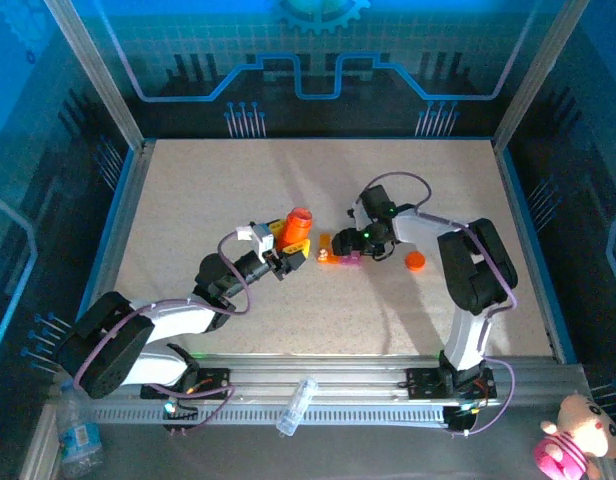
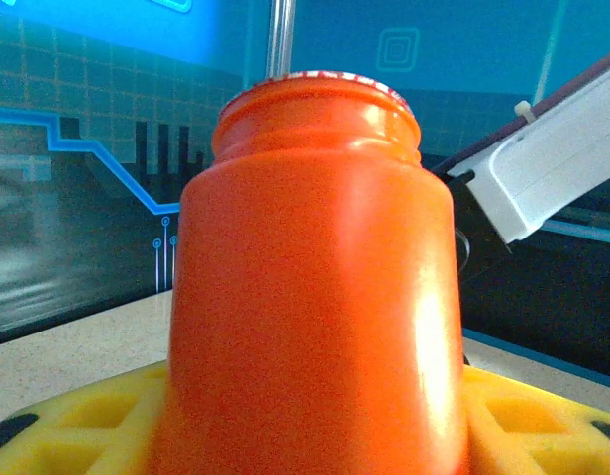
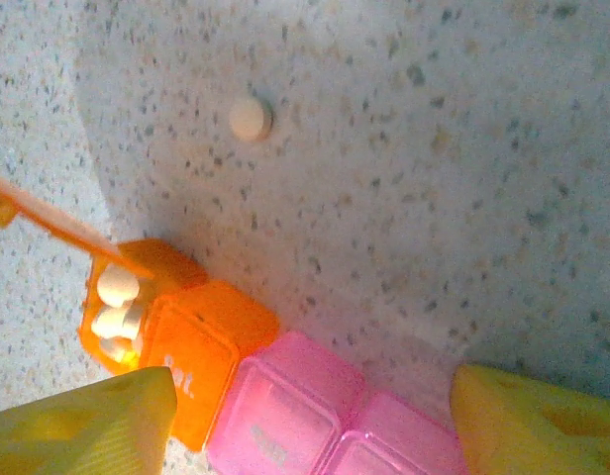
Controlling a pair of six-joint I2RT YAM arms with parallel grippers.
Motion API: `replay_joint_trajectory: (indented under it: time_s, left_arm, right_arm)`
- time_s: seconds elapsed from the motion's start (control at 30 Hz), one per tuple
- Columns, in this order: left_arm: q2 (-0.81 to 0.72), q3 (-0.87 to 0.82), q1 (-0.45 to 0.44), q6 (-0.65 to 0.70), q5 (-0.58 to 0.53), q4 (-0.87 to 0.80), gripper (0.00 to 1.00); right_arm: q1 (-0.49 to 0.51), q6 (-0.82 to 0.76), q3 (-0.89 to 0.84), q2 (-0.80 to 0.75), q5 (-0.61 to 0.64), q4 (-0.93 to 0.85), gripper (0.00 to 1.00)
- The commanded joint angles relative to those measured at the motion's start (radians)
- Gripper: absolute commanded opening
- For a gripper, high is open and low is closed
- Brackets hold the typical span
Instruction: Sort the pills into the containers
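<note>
The containers are a strip of orange and pink compartments. The end orange one has its lid up and holds several white pills. One loose pill lies on the table beyond the strip. My right gripper is open and straddles the strip, with a yellow fingertip at the orange end. In the top view the right gripper hovers at the containers. My left gripper is shut on an uncapped orange bottle, held left of the strip.
An orange round cap lies on the speckled table right of the right gripper. Raised blue rails border the table. A clear tube rests on the front rail, and a pink plush toy sits outside at bottom right.
</note>
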Motion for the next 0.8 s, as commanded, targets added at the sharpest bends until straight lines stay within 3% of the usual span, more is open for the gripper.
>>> replay_joint_trajectory:
  time_s: [0.0,0.37,0.77]
  left_arm:
    - [0.006,-0.009,0.000,0.012,-0.009,0.052,0.00]
    - [0.020,-0.012,0.002,0.007,-0.014,0.070,0.00]
    - [0.019,-0.012,0.006,0.000,-0.022,0.071,0.00]
  right_arm:
    - [0.028,0.023,-0.044,-0.052,-0.056,-0.006,0.74]
    - [0.123,-0.145,-0.007,-0.046,0.202,-0.085,0.79]
    - [0.196,-0.184,-0.006,0.017,0.296,-0.086,0.73]
